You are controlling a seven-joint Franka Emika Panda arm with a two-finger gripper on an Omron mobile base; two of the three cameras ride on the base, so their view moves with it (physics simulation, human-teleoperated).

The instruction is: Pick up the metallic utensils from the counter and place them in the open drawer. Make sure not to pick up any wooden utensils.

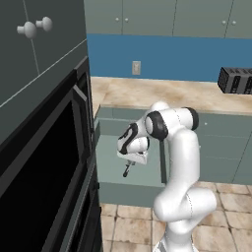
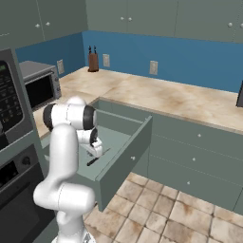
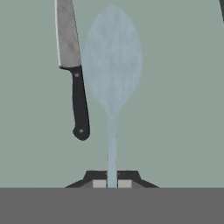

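One utensil, the spoon (image 3: 112, 65), sits pinched in the gripper (image 3: 112, 183) over the drawer (image 2: 124, 159); dropped carelessly, it may strike the knife (image 3: 72, 65).

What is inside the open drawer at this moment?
On the floor of the open drawer lies the knife. The gripper is shut on the spoon, holding it above the floor. Arm and hand cover part of the floor in both base views.
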